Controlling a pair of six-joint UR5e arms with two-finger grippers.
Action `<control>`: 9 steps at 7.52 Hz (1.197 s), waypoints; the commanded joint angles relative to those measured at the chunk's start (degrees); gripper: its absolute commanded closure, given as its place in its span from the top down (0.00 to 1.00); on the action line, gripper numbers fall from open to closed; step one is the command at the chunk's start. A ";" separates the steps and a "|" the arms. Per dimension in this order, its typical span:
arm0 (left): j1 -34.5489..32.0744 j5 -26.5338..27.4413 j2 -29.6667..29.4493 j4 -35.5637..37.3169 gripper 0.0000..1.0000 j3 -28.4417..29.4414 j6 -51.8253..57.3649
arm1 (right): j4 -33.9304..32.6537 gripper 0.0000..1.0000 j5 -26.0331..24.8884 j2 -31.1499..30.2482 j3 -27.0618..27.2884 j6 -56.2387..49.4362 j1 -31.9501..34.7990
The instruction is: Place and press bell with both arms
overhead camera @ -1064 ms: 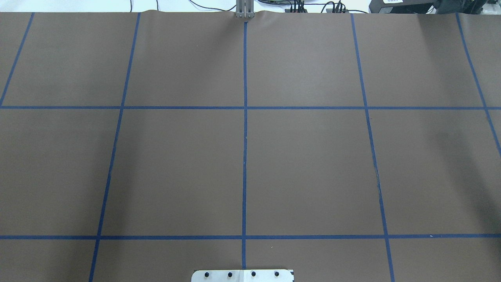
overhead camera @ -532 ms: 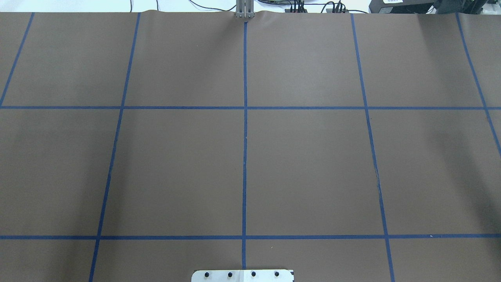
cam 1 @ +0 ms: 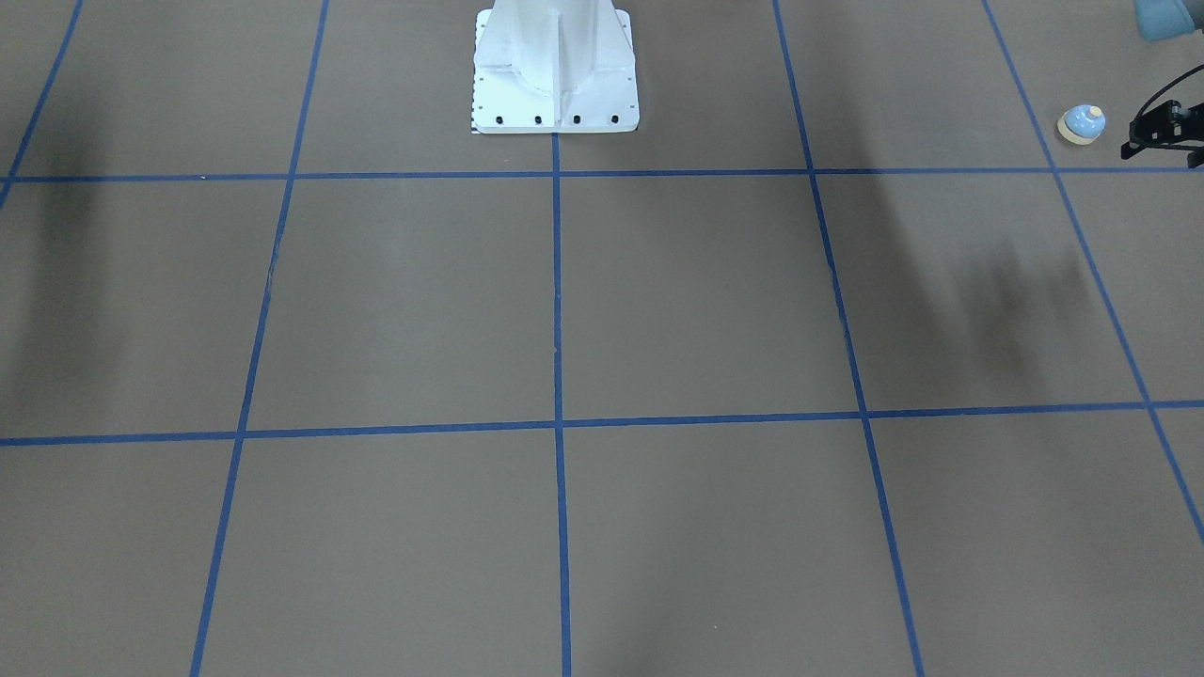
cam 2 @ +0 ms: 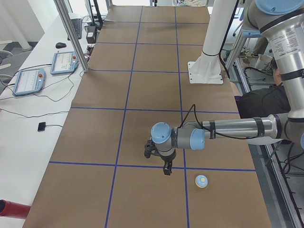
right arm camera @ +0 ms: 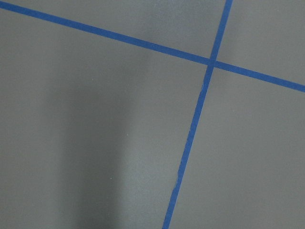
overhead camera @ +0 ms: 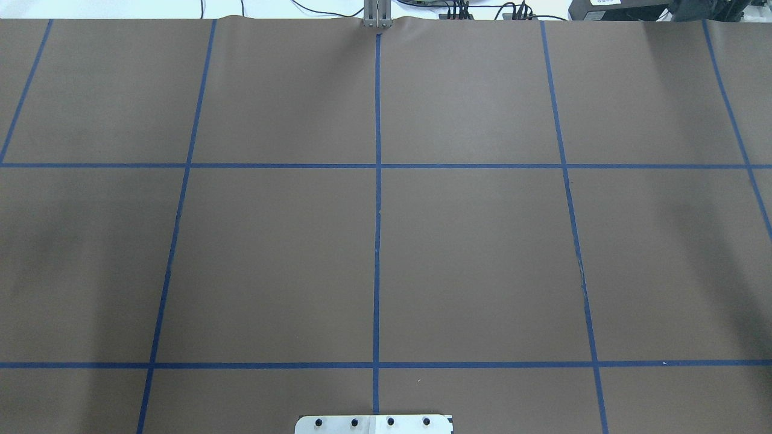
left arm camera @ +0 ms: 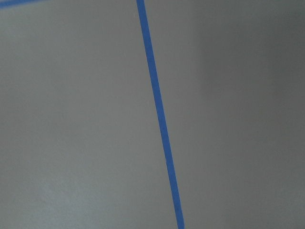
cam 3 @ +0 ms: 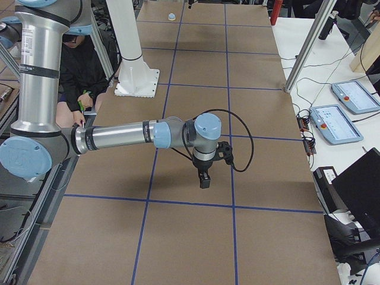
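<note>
The bell [cam 1: 1082, 123] is a small light-blue dome with a cream base and button. It stands on the brown paper near the robot's left end of the table, and shows in the exterior left view [cam 2: 202, 181] and far off in the exterior right view [cam 3: 171, 16]. My left gripper [cam 2: 165, 168] hangs above the table close beside the bell, apart from it. Only a black part of it shows at the front-facing view's edge [cam 1: 1152, 136], and I cannot tell if it is open. My right gripper [cam 3: 203, 178] points down over bare paper, open. Both wrist views show only paper and blue tape.
The white pedestal base [cam 1: 555, 75] stands at the robot's side of the table [overhead camera: 470, 253], which has a blue tape grid. A seated person in black [cam 2: 261, 102] is beside the table. Control tablets [cam 2: 28, 80] lie on the white bench.
No arm enters the overhead view. A faint shadow has darkened on the left part of the table.
</note>
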 commanded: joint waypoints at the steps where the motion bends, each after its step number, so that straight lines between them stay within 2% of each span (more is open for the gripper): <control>1: 4.76 0.02 2.16 -0.34 1.00 3.07 0.06 | 0.04 1.00 -0.02 0.00 0.00 0.00 0.00; 4: 10.90 0.02 2.34 -2.71 1.00 10.10 0.59 | 0.04 1.00 0.07 0.00 0.00 0.00 0.00; 9: 18.12 -2.35 2.51 -2.63 1.00 11.79 -0.02 | 0.04 1.00 -0.02 0.00 0.09 0.00 0.00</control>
